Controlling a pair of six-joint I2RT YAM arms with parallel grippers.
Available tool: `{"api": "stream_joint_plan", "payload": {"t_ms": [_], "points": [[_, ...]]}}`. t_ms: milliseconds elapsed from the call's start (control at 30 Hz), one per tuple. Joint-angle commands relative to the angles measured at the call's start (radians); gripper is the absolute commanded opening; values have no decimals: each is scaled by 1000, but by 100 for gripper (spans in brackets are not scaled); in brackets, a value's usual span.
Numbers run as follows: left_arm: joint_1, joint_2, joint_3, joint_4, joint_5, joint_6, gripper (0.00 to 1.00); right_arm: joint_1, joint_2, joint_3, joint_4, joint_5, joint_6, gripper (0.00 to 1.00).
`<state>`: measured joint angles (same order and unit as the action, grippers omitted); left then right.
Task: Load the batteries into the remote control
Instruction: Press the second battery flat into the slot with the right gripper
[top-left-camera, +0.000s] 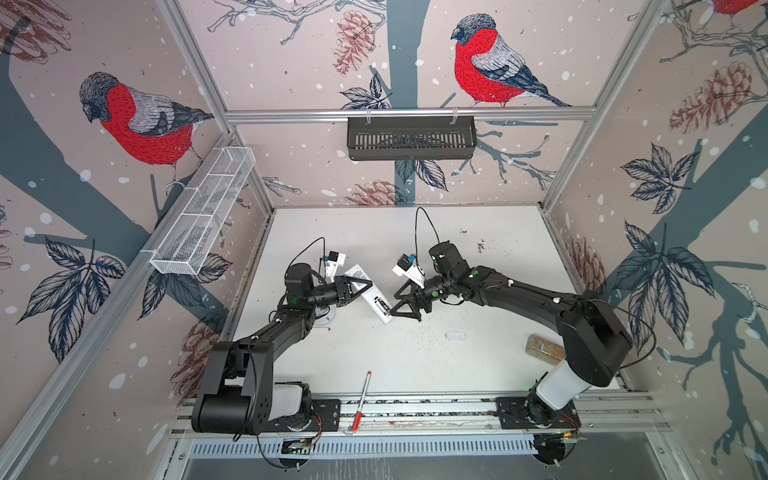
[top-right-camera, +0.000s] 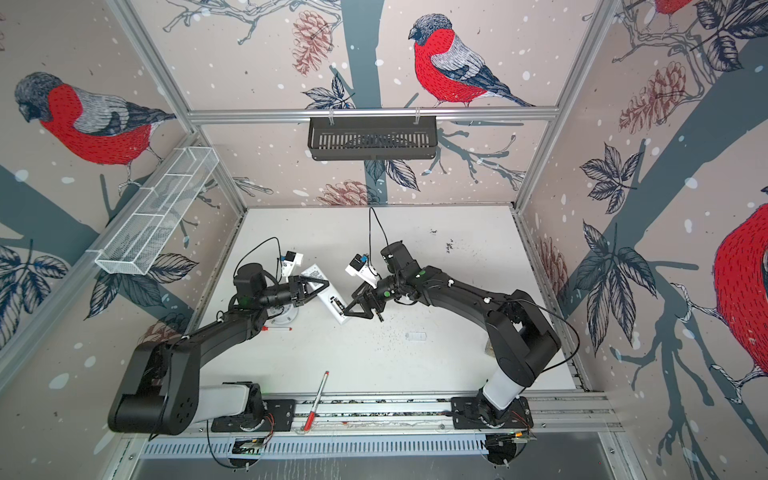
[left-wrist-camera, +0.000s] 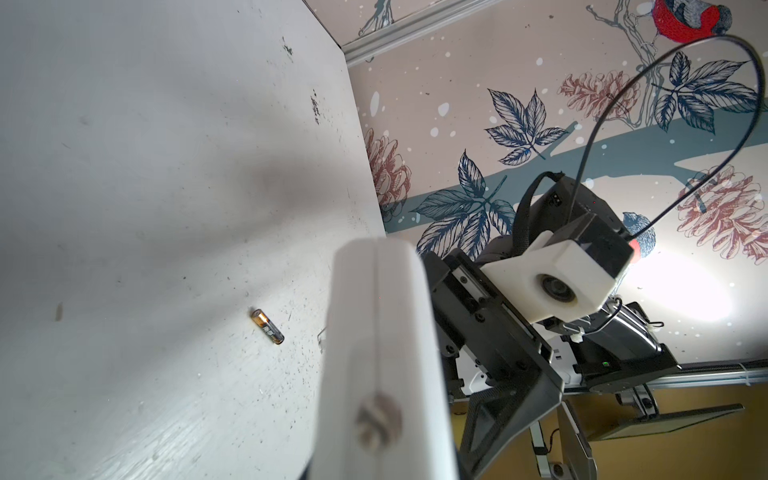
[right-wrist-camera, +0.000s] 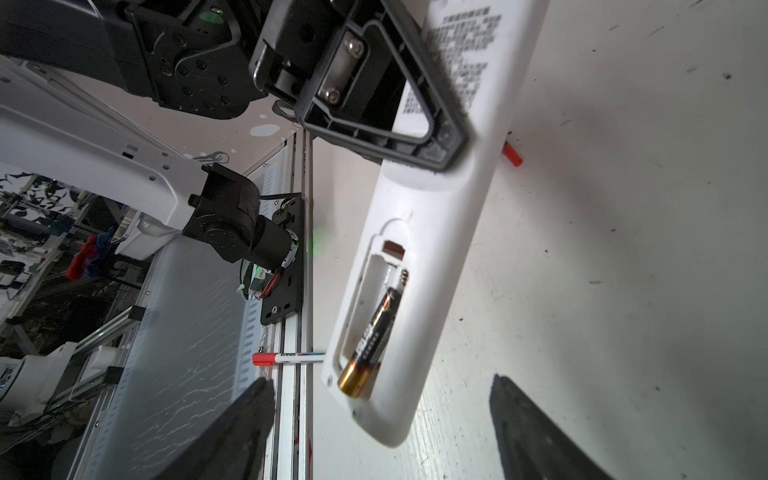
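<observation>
Currently | remote control (right-wrist-camera: 436, 232): 1 | batteries: 2 – slotted battery (right-wrist-camera: 372, 332) maybe unseated, loose battery (left-wrist-camera: 268, 327) | left fingers (right-wrist-camera: 432, 149) pinching it | right fingers (right-wrist-camera: 241, 428) spread

The white back of the remote control (right-wrist-camera: 440, 224) has rows of small dark print, but it is too blurry to read. The battery (right-wrist-camera: 372, 336) lying in its open slot has tiny pale marks on its black side. Those are too small to read too.
</observation>
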<state>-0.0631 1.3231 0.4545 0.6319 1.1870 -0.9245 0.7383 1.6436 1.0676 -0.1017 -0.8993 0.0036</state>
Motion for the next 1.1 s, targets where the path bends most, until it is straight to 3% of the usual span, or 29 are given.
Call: {"api": "stream_joint_plan", "payload": {"t_ms": [0, 433, 1067], "points": [[-9, 7, 0, 81, 39, -26, 0, 1, 14, -2, 20, -59, -40, 83], [-55, 59, -8, 290, 74, -165, 0, -16, 59, -22, 56, -75, -35, 81], [-95, 90, -8, 398, 95, -231, 0, -65, 130, 11, 56, -127, -50, 79]]}}
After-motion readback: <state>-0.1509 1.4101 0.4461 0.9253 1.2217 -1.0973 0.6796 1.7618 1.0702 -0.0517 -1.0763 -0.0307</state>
